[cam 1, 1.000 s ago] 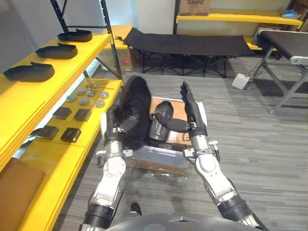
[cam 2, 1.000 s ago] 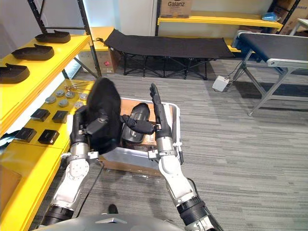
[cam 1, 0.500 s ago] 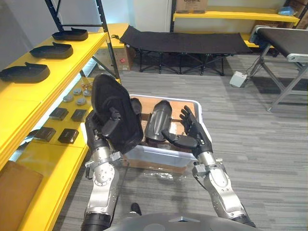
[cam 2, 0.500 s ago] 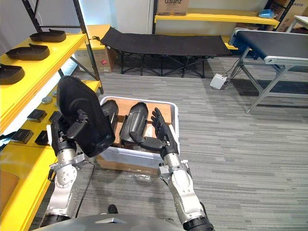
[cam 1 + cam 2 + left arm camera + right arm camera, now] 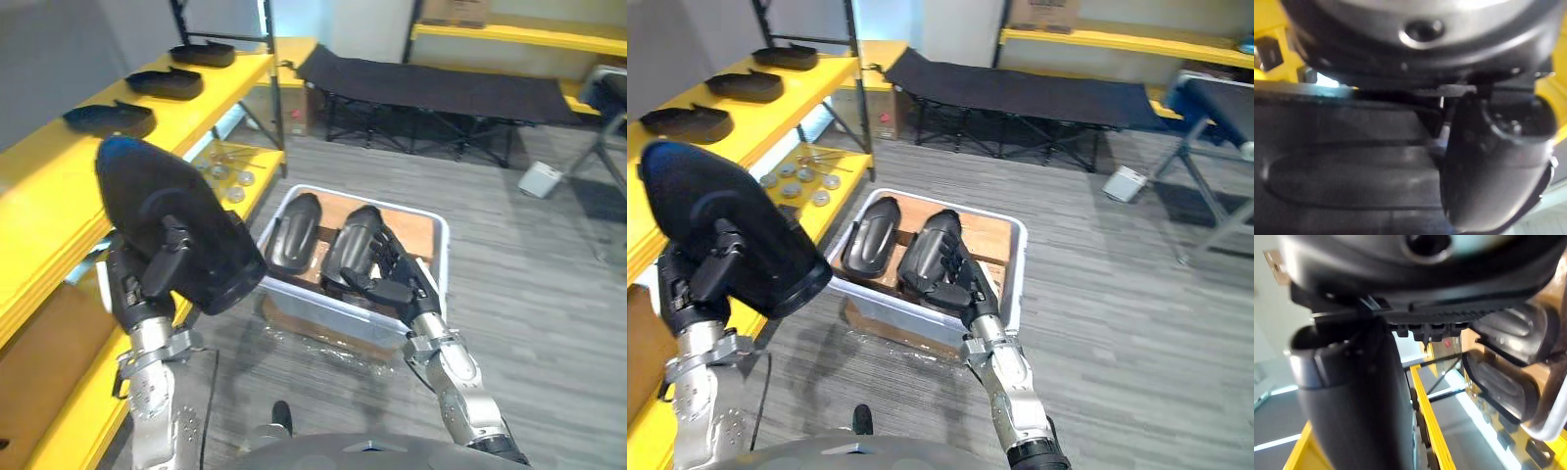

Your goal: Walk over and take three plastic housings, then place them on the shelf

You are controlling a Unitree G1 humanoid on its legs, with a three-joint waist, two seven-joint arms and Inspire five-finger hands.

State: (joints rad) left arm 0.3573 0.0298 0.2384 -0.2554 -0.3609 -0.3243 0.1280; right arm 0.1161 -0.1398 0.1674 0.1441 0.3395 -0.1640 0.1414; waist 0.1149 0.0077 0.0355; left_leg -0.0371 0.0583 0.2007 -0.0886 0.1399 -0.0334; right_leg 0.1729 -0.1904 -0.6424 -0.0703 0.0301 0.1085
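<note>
Left eye view: left hand [image 5: 143, 284] grips smooth, domed, seemingly plastic housing [image 5: 171, 211].

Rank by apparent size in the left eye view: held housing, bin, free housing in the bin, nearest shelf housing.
1. The bin and the held housing look about alike; the housing is nearer the camera, so no ranking.
2. The free housing.
3. The nearest shelf housing, slightly smaller.

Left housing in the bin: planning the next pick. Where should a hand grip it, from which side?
Probably from above, across its narrow width at mid-length: the left housing lies domed side up in the white bin, long sides exposed.
</note>
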